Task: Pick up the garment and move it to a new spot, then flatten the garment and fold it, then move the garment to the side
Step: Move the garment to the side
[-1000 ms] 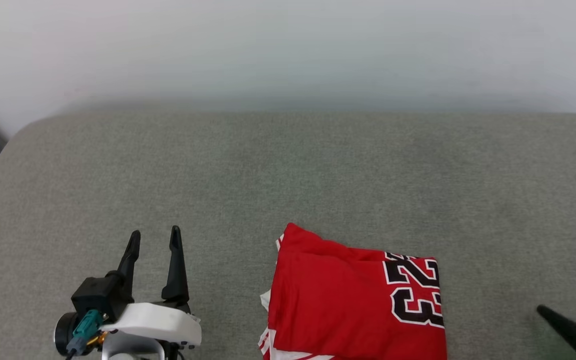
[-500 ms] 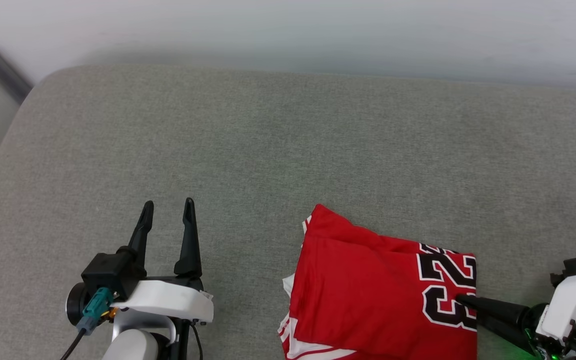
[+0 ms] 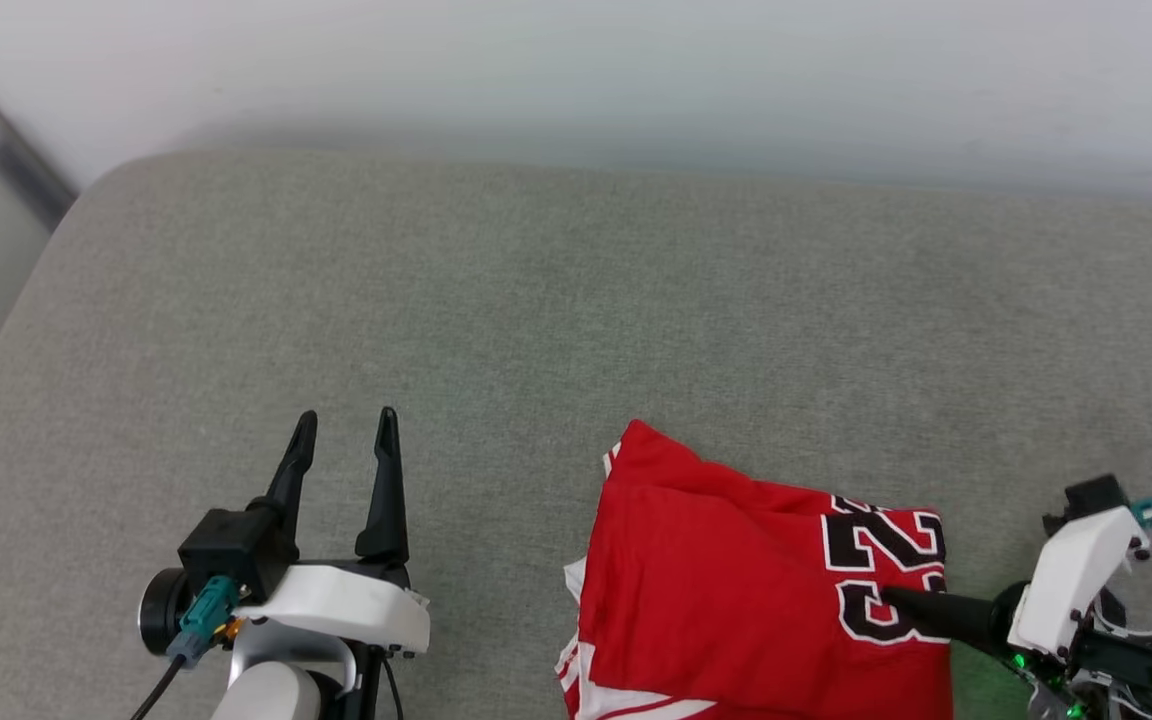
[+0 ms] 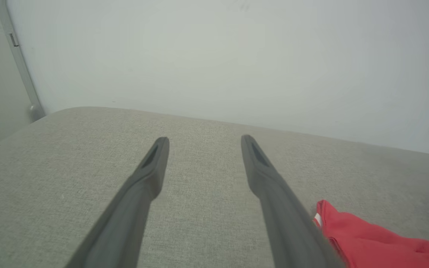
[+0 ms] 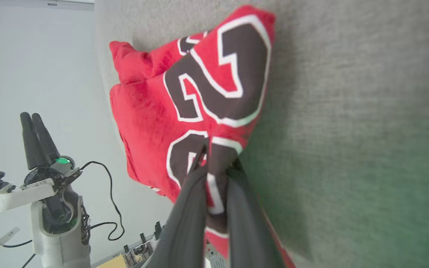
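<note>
The garment (image 3: 726, 590), a folded red shirt with black-and-white number patches, lies on the grey cushion at the near right. My right gripper (image 3: 893, 600) reaches in from the right, its fingers closed together on the garment's right edge at the lower numeral. In the right wrist view the gripper (image 5: 217, 158) pinches a ridge of the garment (image 5: 151, 111). My left gripper (image 3: 347, 420) hovers open over bare cushion to the garment's left, with nothing between its fingers. The left wrist view shows that gripper (image 4: 204, 142) wide apart and a corner of the garment (image 4: 363, 243) at the lower right.
The grey cushion (image 3: 576, 300) stretches wide behind and left of the garment. A white wall (image 3: 576, 70) bounds its far side. A metal rail (image 3: 21, 165) runs past the cushion's rounded far-left corner. My left arm (image 5: 43, 186) stands beyond the garment in the right wrist view.
The head camera has shifted. My right gripper came in from the right onto the garment's right edge and shut on the fabric. The left gripper stays open.
</note>
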`<state>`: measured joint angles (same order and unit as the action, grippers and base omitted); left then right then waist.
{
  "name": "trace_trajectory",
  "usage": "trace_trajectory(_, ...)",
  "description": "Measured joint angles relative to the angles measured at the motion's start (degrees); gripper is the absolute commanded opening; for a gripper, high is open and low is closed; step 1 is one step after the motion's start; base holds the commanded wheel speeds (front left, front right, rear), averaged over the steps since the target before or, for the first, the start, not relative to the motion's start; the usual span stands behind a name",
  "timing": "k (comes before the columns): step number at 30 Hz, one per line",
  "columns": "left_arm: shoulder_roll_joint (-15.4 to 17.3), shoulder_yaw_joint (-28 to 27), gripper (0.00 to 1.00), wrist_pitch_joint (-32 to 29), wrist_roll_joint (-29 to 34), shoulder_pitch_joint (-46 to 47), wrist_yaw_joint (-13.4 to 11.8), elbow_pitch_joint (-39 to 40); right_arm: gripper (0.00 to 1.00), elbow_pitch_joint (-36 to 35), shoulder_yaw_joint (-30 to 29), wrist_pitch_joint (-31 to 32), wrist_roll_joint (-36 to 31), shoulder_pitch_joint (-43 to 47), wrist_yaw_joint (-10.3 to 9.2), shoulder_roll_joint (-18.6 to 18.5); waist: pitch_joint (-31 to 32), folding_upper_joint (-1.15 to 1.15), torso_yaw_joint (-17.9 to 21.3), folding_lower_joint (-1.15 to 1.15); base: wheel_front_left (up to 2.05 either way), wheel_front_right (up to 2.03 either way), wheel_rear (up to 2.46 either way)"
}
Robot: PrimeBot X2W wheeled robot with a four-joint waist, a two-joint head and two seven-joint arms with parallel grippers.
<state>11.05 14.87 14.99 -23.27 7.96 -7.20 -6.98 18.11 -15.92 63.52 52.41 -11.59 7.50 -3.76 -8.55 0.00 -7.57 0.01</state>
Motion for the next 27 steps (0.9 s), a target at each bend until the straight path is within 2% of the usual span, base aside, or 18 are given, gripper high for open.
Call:
trace_trajectory(7,0.49,-0.01,1.0,0.08,0.33,-1.33,0.24,-0.18,0.0,-4.43,8.87,-5.88,-9.89,0.64,0.0,-6.5,2.82,0.0,4.18,0.0,0.0,0.0,0.0)
trace_trajectory(12,0.59,0.35,1.0,0.07,0.32,-2.27,0.24,0.69,0.0,-3.9,12.69,-9.57,-15.69,0.66,0.0,-10.63,4.02,0.0,9.05,0.0,0.0,0.0,0.0)
trace_trajectory(17,0.6,1.02,1.0,-0.2,0.26,-2.43,0.43,2.32,0.0,-1.47,15.34,-13.01,-19.25,-1.85,0.0,-13.26,4.17,0.0,14.95,0.0,0.0,0.0,0.0)
trace_trajectory(23,1.49,1.63,1.0,-1.49,1.49,-0.45,0.1,5.84,0.0,2.03,17.6,-19.35,-21.27,-7.55,0.0,-15.44,1.62,0.0,21.98,0.0,0.0,0.0,0.0)
trace_trajectory(27,2.79,2.07,1.0,-3.33,2.91,2.49,0.07,8.84,0.0,5.58,17.44,-25.08,-22.98,-12.11,0.0,-17.44,-2.74,0.0,24.77,0.0,0.0,0.0,0.0)
